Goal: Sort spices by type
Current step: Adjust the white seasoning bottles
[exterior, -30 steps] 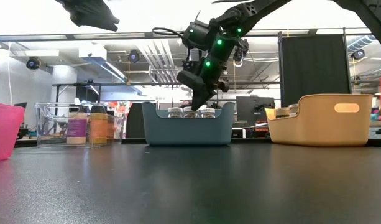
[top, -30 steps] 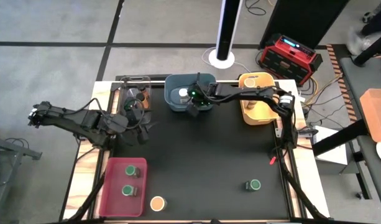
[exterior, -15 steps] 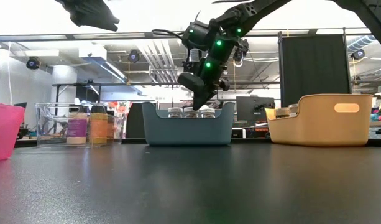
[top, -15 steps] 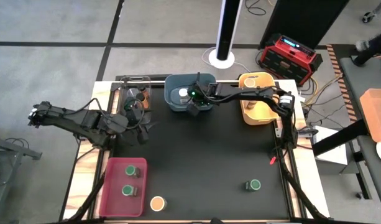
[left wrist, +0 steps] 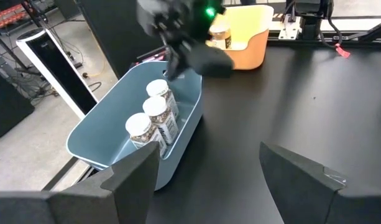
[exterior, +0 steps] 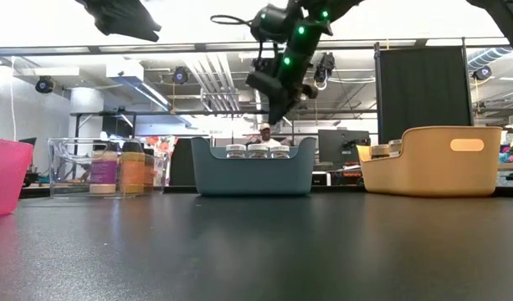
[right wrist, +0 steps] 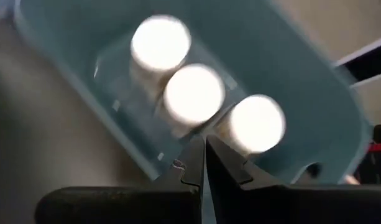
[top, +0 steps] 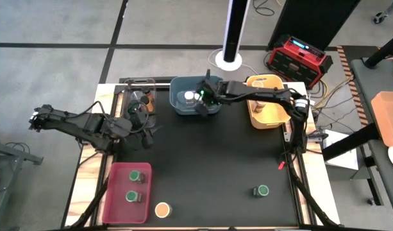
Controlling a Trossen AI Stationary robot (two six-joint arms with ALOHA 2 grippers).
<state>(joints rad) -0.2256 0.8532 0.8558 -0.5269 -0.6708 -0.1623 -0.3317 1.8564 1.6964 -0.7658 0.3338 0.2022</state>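
Three white-lidded spice jars [right wrist: 193, 93] stand in a row on the floor of the blue bin [exterior: 252, 176] at the table's far edge. My right gripper [exterior: 281, 113] hangs shut above that bin, slanting down toward the jars [left wrist: 156, 112], with nothing between its fingers [right wrist: 204, 149]. My left gripper [left wrist: 209, 180] waits open in the air at the far left, beside the clear bin [top: 140, 96]. Two green-lidded jars [top: 135, 175] stand in the pink bin [top: 116, 205]. An orange-lidded jar [top: 162, 209] and a green-lidded jar [top: 262, 190] stand on the mat near the front.
The yellow bin [exterior: 432, 163] at the far right holds tan-lidded jars [top: 257, 85]. The clear bin [exterior: 72, 167] holds jars with dark lids [exterior: 132, 167]. The black mat's middle [top: 209, 160] is bare. A person shows in the room behind the blue bin.
My right gripper has gone up from between the blue bin's walls to well above its rim, staying shut and carrying nothing. The three white-lidded jars stay where they were. My left arm has kept still.
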